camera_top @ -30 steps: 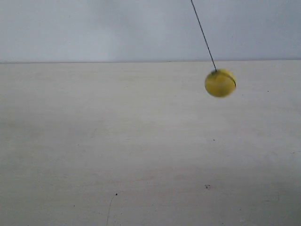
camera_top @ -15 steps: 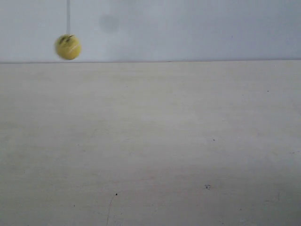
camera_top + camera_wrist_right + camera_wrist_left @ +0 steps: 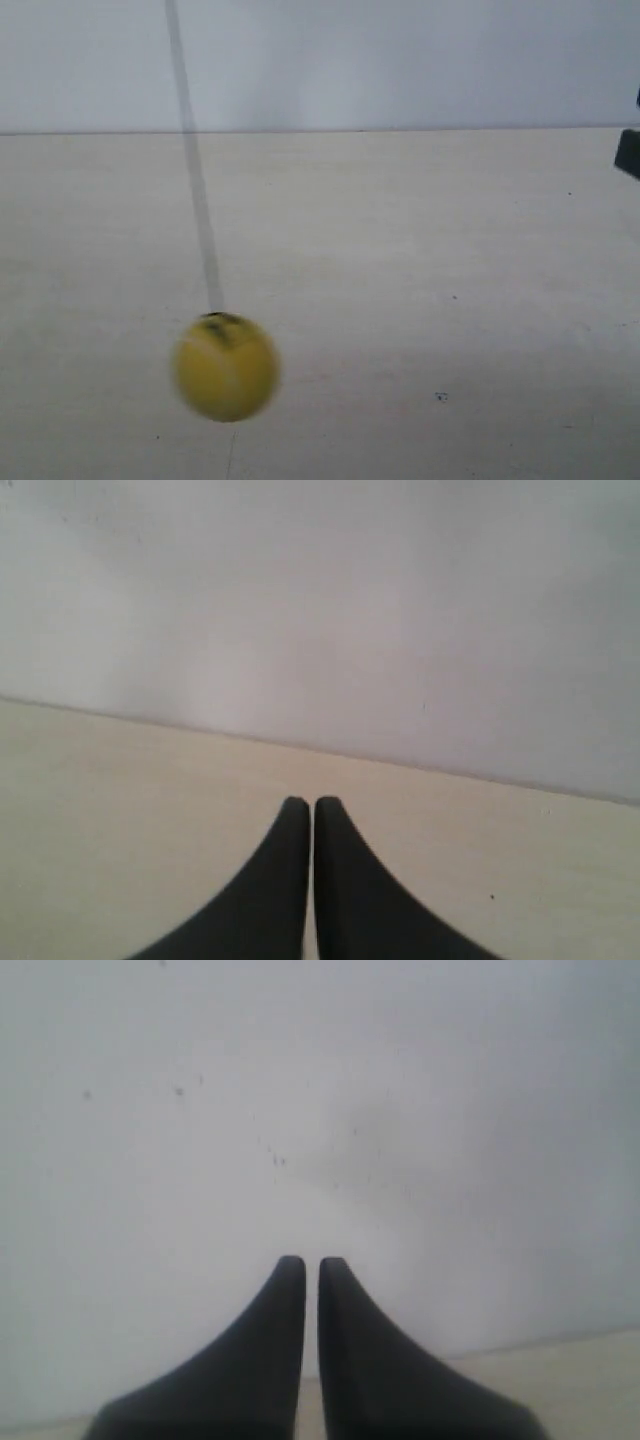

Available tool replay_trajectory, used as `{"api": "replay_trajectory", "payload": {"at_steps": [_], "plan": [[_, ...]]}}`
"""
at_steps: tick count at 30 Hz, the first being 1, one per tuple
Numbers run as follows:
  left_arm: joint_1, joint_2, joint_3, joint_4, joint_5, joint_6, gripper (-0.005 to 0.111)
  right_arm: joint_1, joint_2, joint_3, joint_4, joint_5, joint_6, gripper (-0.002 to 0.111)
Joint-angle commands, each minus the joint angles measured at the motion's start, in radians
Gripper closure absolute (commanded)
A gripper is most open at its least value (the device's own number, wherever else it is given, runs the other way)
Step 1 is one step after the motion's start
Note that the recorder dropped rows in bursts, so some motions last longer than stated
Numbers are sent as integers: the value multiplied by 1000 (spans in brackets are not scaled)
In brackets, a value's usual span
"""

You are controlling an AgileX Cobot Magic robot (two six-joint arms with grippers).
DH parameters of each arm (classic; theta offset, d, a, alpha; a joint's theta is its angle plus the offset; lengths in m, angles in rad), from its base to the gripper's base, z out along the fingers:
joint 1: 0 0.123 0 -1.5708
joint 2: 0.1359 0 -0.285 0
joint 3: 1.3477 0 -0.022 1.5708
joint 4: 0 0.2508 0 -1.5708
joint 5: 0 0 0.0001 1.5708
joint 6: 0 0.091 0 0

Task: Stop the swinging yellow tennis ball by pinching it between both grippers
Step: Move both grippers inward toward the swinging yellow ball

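The yellow tennis ball (image 3: 226, 367) hangs blurred at the lower left of the exterior view, over the pale table (image 3: 420, 230), on a thin string (image 3: 195, 190) that runs up out of frame. A black piece of the arm at the exterior view's right (image 3: 628, 152) shows at the right edge. The ball appears in neither wrist view. My left gripper (image 3: 311, 1263) is shut, its black tapered tips nearly touching with nothing between them, facing a grey wall. My right gripper (image 3: 312, 803) is shut too, empty, over the table.
A grey-white wall (image 3: 400, 60) rises behind the table's far edge. A few small dark specks (image 3: 441, 397) mark the tabletop. Nothing else stands on it.
The ball swung from the upper right to the upper left, and now hangs low and nearer at the left. A black arm part has come in at the right edge.
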Motion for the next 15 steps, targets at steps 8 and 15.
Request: {"api": "replay_trajectory", "payload": {"at_steps": [8, 15], "plan": [[-1, 369, -10, 338, -112, -171, 102, -4, 240, 29, -230, -209, 12, 108], [-1, 462, -19, 426, -159, -178, 102, -4, 315, 29, -296, -260, 33, 108]]}}
